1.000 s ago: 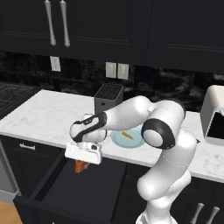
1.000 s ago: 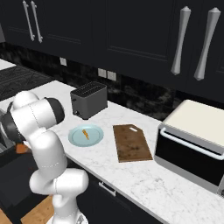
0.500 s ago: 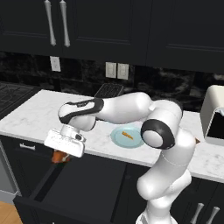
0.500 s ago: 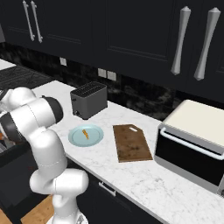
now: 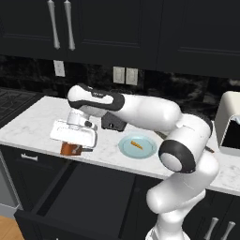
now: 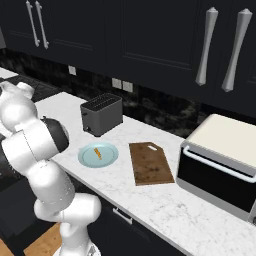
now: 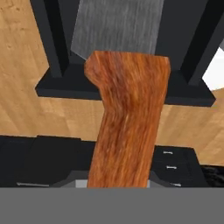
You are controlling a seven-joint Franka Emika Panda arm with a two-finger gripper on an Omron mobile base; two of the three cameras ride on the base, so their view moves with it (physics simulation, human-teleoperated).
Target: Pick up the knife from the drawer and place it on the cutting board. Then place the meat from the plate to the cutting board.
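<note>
- The robot's two-finger gripper (image 5: pixel 71 146) is clamped on the small knife with the reddish-brown wooden handle (image 7: pixel 129 118), holding it above the wide black drawer (image 5: pixel 89 197), which stands pulled out under the counter edge; a grey blade shows beyond the handle in the hand view.
- The grip looks to sit at the handle's end, so a fast swing could let the knife pivot or slip; that is a judgement, since the contact itself is hidden.
- The flat brown wooden cutting board (image 6: pixel 150 163) lies at 3 o'clock from the round pale blue-green plate (image 6: pixel 98 154), just beside it, in the right base view.
- The small orange-brown strip of meat (image 5: pixel 136 144) rests on the plate, directly along the likely route to the board; a low carry could knock it or the plate.
- The black toaster (image 6: pixel 102 114) stands at 12 o'clock from the plate, near enough to foul the elbow.
- A white-topped oven (image 6: pixel 220 165) sits just past the board at 3 o'clock, limiting overshoot.
</note>
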